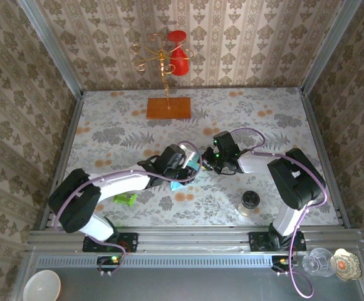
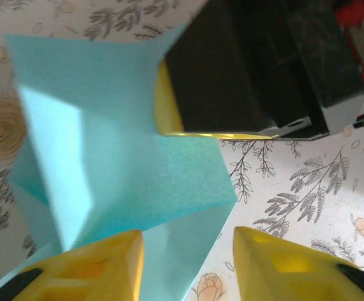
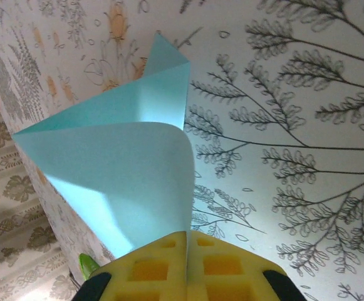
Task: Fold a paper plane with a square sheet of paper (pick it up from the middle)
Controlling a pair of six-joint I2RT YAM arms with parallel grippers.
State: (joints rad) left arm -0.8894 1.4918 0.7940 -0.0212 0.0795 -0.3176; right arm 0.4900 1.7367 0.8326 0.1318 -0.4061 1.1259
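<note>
On the overhead feed, a small green object lies on the flowered table, just beside the left arm's forearm. Further back, an orange board lies flat near the far wall. The left arm reaches in toward the middle of the table, where the left gripper sits right against the light-blue sheet of paper. On its wrist camera I read that pincer as released. The two yellow fingers stand apart, with paper and bare tabletop showing in the gap and nothing pinched. The sheet is creased, with angled flaps, and sits mid-table between the two grippers. I cannot tell whether its lower edge touches the surface. Just right of it, the right gripper meets the paper from the other side. On its own camera the right gripper is clenched on the sheet, the pads pressed together and the paper curling out of them to a pointed corner. Further right, a dark-lidded jar stands near the right arm.
</note>
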